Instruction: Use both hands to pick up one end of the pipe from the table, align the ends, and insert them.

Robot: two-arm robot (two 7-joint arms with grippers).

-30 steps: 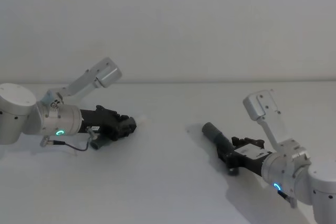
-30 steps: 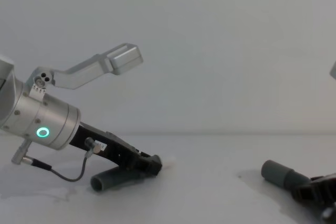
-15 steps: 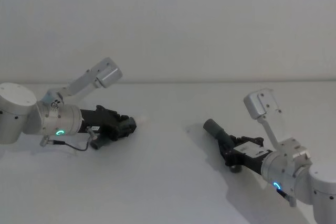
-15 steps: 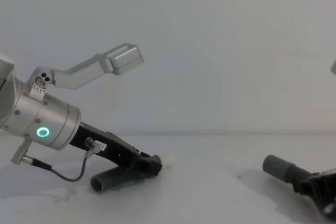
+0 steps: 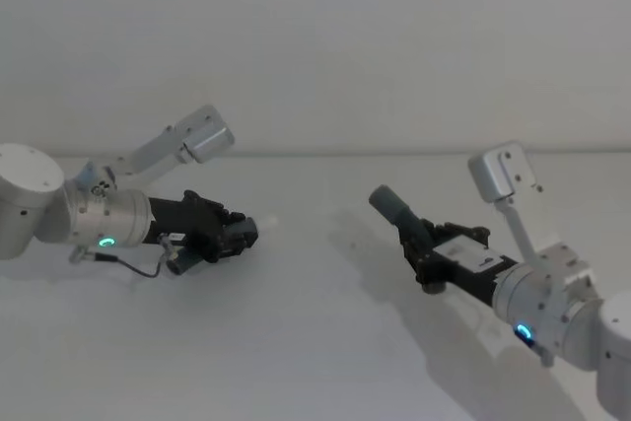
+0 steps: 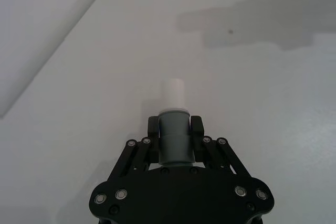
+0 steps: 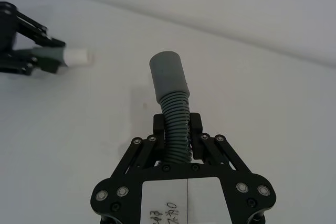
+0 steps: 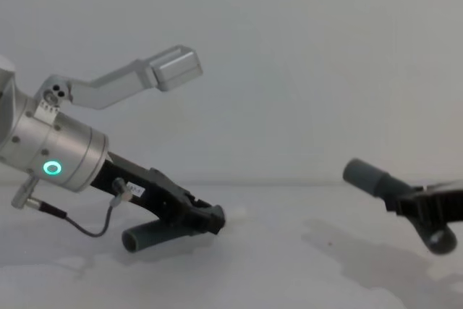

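My left gripper (image 5: 237, 236) (image 6: 175, 127) is shut on the short pipe piece (image 8: 142, 236), just above the white table (image 5: 315, 342). Its grey cuff (image 6: 173, 142) sits between the fingers, and a white tip (image 6: 172, 94) sticks out in front. My right gripper (image 5: 424, 253) (image 7: 177, 124) is shut on the ribbed hose (image 7: 175, 114) of the other pipe piece, held off the table. That piece's smooth grey cuff (image 7: 167, 74) (image 8: 362, 174) points up and toward the left gripper (image 7: 21, 40). A wide gap separates the two ends.
Bare white table (image 8: 289, 265) lies between the arms, with shadows of the right arm on it. A plain pale wall stands behind. Each arm's grey wrist camera bracket (image 5: 202, 135) (image 5: 503, 173) juts above its gripper.
The right gripper has lifted its hose piece off the table and carried it up and toward the middle. The left gripper has raised its piece slightly.
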